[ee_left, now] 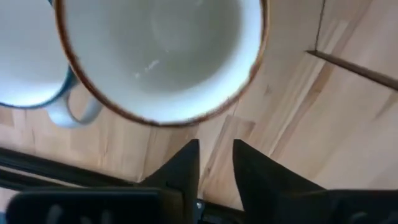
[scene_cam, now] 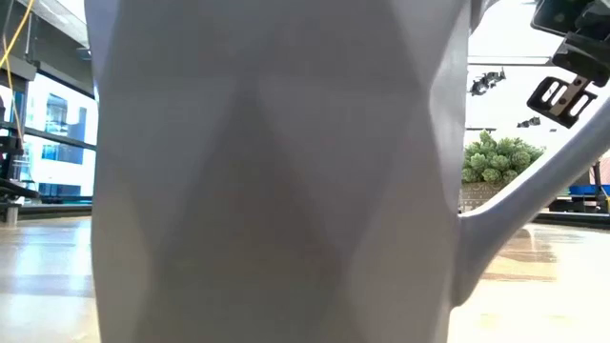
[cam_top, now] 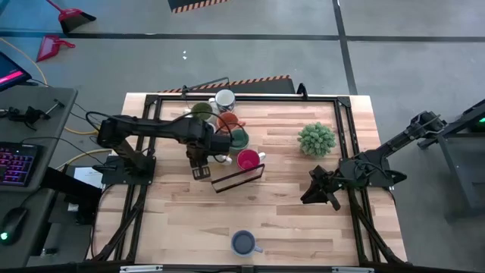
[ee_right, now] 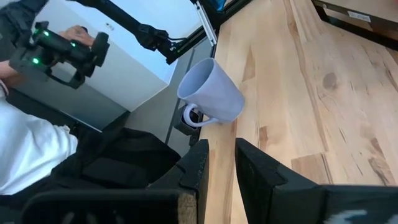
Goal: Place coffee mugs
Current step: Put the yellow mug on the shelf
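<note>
Several coffee mugs stand close together at the table's far middle: olive [cam_top: 201, 111], white [cam_top: 225, 98], orange [cam_top: 227, 120], teal [cam_top: 239, 138] and red [cam_top: 248, 159]. My left gripper [cam_top: 201, 172] points down just near of them. In its wrist view the fingers [ee_left: 216, 149] stand narrowly open over bare wood, short of a brown-rimmed white mug [ee_left: 161, 56] that sits upright beside another pale mug [ee_left: 25, 62]. A blue mug [cam_top: 242, 243] stands alone at the near edge and fills the low view [scene_cam: 276, 171]. My right gripper [cam_top: 318, 193] waits at the right, narrowly open [ee_right: 222, 149].
A spiky potted plant [cam_top: 316, 139] stands right of the mugs. A thin dark wire frame [cam_top: 239, 179] lies just near of the red mug. Black rails run along the table's edges [cam_top: 345, 114]. A person in a white sleeve [ee_right: 31, 149] is beyond the near edge.
</note>
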Motion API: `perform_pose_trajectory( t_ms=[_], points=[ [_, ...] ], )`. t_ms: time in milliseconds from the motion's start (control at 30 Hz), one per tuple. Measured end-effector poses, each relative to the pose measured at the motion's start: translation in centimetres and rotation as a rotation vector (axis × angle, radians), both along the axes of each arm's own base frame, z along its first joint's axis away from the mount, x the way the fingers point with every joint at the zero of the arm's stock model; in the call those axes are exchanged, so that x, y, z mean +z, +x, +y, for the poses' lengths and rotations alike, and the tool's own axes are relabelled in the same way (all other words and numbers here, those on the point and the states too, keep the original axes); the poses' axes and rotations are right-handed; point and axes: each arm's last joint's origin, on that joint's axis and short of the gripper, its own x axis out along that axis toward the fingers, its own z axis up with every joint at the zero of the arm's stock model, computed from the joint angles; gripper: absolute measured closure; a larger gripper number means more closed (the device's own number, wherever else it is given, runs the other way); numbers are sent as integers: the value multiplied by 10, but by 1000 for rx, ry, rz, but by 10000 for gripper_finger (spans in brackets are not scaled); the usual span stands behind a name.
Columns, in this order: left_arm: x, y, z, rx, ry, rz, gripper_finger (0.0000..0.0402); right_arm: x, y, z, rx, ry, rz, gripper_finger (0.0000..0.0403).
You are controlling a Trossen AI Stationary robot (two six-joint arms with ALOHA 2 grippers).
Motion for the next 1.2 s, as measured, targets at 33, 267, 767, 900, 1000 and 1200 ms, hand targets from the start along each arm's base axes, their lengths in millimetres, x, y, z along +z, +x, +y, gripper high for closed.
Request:
perform_pose_trajectory(
  t_ms=[33, 267, 767, 900, 1000, 1200],
  points=[
    [1, -2, 0, -1, -4, -2, 326, 0, 0, 0, 1, -4, 3, 340],
    [20, -16, 3, 2, 17, -74, 381, -1, 0, 0, 3, -10, 4, 340],
    [22, -19, 9, -19, 72, -84, 394, -1, 0, 0, 0, -5, 11, 340],
    [29, -45, 5, -67, 50, -111, 394, -1, 0, 0, -2, 3, 15, 340],
    [27, -82, 4, 3, 27, -126, 394, -1, 0, 0, -5, 14, 22, 340],
    [29, -118, -4, 76, -28, -186, 394, -1, 0, 0, 5, 12, 22, 340]
  ],
)
